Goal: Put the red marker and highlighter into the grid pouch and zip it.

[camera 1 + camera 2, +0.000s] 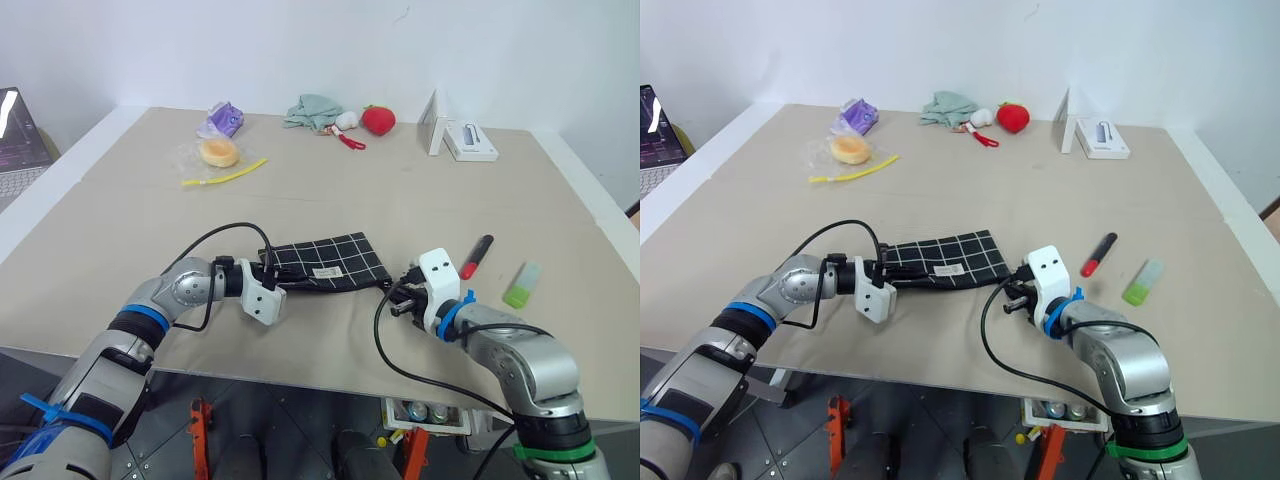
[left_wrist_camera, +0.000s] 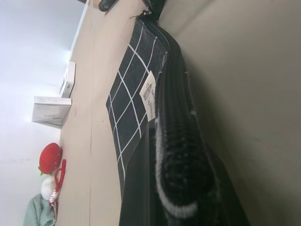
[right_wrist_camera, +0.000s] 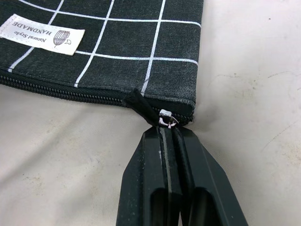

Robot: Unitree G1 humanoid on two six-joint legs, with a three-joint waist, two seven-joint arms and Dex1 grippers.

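Lying flat near the front edge of the worktop (image 1: 330, 190), the pouch (image 1: 330, 262) is black fabric with white grid lines and a small white label (image 3: 41, 36). Its zipper runs along the near long edge and reads as fully zipped in the right wrist view, the slider sitting at the right-hand corner.

Handling, as a judgement: soft, limp and light. It will slide or bunch if pulled at one end only, so it needs anchoring opposite the pull. Best hold points are the black pull cord (image 3: 141, 107) at the slider and the far corner fabric.

Right hand (image 1: 400, 297): fingers (image 3: 162, 179) pressed together at the slider, apparently pinching the pull cord. Whether the cord is truly trapped between them I cannot confirm.

Left hand (image 1: 270, 278): at the pouch's left end, fingers together, apparently clamped on the fabric edge; the left wrist view looks straight along the zipper line.

Marker (image 1: 477, 256), black barrel with red end, lies on the worktop right of the pouch, well clear of it. Highlighter (image 1: 521, 284), stubby light green, lies further right, apart from the marker. Neither is in the pouch.

Step in hand, judged: opening the zipper by drawing the slider leftward while the left end is held.
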